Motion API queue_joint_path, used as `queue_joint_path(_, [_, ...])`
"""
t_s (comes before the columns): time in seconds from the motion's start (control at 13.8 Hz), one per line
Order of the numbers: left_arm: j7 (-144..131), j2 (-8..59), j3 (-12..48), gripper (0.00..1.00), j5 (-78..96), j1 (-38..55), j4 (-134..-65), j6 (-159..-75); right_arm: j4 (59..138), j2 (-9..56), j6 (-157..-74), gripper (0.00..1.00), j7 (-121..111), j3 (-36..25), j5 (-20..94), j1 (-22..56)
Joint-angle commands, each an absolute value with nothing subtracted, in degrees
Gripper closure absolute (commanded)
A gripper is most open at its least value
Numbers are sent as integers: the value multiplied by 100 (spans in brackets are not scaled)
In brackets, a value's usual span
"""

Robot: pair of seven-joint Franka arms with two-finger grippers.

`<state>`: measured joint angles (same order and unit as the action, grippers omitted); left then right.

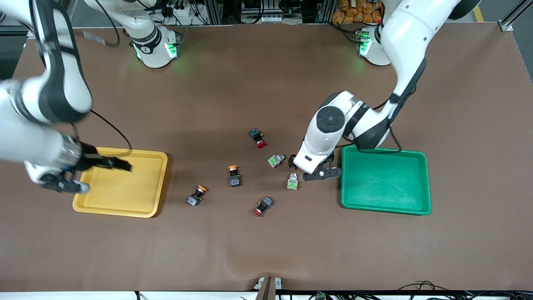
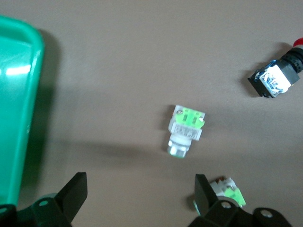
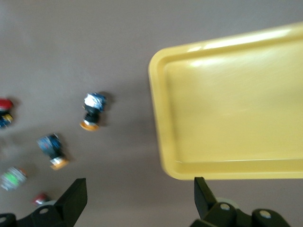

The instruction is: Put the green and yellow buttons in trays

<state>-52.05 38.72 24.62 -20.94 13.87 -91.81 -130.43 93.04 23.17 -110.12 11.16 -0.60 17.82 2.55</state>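
Two grey-and-green buttons lie between the trays, one [image 1: 292, 182] nearer the front camera than the other [image 1: 276, 160]. Two black buttons with orange-yellow caps [image 1: 234, 176] [image 1: 196, 196] lie closer to the yellow tray [image 1: 125, 208]. My left gripper [image 1: 315, 171] is open and empty, low beside the green tray [image 1: 385, 208]. Its wrist view shows one green button [image 2: 185, 130] ahead of the gripper [image 2: 139, 184] and the other [image 2: 229, 191] beside one finger. My right gripper [image 1: 102, 175] is open and empty over the yellow tray. Its wrist view shows the gripper [image 3: 138, 189], the tray [image 3: 163, 118] and both yellow-capped buttons [image 3: 92, 111] [image 3: 54, 150].
Two black switches with red caps lie among the buttons, one [image 1: 258, 138] farther from the front camera and one [image 1: 263, 206] nearer. Both trays hold nothing. The brown table mat [image 1: 266, 250] is bare toward the front camera.
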Motion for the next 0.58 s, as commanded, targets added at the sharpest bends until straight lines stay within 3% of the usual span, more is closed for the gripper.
queue_joint_path(0.0, [-4967, 4559, 2426, 0, -2417, 1765, -8334, -12981, 8641, 3161, -10969, 0, 2071, -97, 2521, 307])
queue_joint_path(0.15, [-4765, 4833, 2400, 0, -2461, 1863, -8183, -13191, 8465, 3584, -11082, 0, 3010, -97, 2610, 544])
queue_joint_path(0.36, [-4658, 5114, 2365, 0, -2908, 1846, -8183, -13649, 8455, 4006, -12301, 0, 3454, -97, 2637, 833])
queue_joint_path(0.51, [-4641, 5229, 2198, 0, -2988, 1854, -8191, -13850, 8455, 4061, -12515, 0, 3646, -88, 2741, 949])
